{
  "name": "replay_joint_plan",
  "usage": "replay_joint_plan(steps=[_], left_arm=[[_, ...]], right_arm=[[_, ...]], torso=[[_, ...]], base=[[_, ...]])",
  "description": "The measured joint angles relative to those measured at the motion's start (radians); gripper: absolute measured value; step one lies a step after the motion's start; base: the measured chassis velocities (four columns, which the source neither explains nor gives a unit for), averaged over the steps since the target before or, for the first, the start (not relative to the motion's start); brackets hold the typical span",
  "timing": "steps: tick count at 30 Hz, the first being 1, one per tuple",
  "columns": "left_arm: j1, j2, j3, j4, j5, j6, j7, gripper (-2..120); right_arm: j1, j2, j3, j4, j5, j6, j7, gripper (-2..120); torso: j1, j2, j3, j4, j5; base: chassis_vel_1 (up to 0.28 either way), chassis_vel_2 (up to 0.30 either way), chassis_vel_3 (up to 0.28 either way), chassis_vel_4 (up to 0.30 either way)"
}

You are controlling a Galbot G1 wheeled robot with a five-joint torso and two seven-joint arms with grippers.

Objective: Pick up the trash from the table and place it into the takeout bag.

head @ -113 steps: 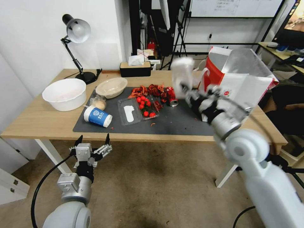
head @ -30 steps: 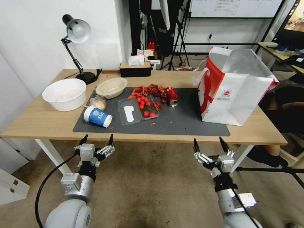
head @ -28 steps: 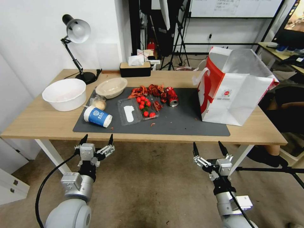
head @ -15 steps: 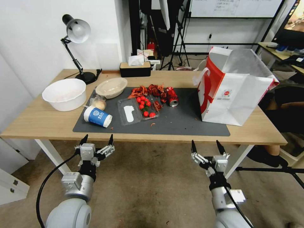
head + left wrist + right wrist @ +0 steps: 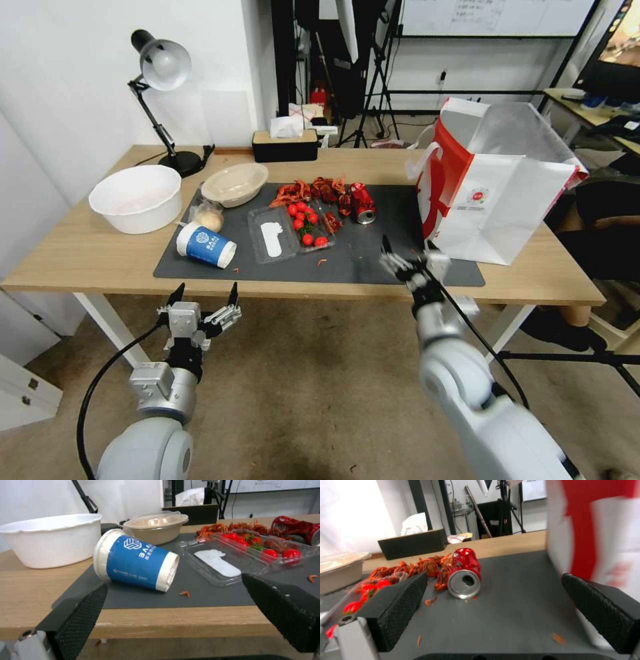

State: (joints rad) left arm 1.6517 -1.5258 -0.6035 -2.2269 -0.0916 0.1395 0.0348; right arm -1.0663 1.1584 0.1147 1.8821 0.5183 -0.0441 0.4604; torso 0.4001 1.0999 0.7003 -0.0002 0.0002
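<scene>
- Trash is sitting all over the dark grey mat [image 5: 373, 263] on the table [image 5: 80, 257]; nothing is being carried right now.
- Right gripper [image 5: 408, 259] is reaching up over the mat's near edge, just beside the takeout bag [image 5: 497, 193], fingers spread wide and gripping nothing.
- Its wrist camera is looking straight at the crushed red can [image 5: 465, 573], which is lying on its side with the round silver end facing the gripper and its long axis running away toward the far edge.
- Left gripper [image 5: 203, 299] is hanging low in front of the table, pointing up, fingers apart and empty too.
- One blue-and-white paper cup [image 5: 135, 560] is lying tipped over, long axis roughly along the table's front edge, its wider end pointing toward the white bowl [image 5: 137, 198].
- Also counting one beige shallow bowl [image 5: 235, 184], one small clear bag [image 5: 208, 217] and one clear tray of tomatoes [image 5: 293, 230].
- Takeout bag is standing upright at the mat's right end, mouth open.
</scene>
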Motion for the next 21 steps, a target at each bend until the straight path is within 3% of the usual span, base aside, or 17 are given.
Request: replay_joint_plan(steps=[2,7,21], left_arm=[[0.002,-0.002,-0.002,0.003,0.005,0.000,0.000,100],[0.004,-0.004,-0.007,0.005,0.012,0.000,-0.001,100],[-0.003,-0.005,-0.010,0.025,0.013,-0.005,-0.003,100]], right_arm=[[0.120,0.002,-0.069,-0.087,0.045,-0.011,0.032,100],[0.257,0.013,-0.146,-0.188,0.112,-0.044,0.064,100],[0.412,0.044,-0.220,-0.364,0.209,-0.105,0.112,100]], torso=[[0.000,0.000,0.000,0.0005,-0.0005],[0.000,0.000,0.000,0.0002,-0.0002],[0.000,0.000,0.000,0.0001,-0.0002]], base=[[0.000,0.000,0.000,0.000],[0.000,0.000,0.000,0.000],[0.000,0.000,0.000,0.000]])
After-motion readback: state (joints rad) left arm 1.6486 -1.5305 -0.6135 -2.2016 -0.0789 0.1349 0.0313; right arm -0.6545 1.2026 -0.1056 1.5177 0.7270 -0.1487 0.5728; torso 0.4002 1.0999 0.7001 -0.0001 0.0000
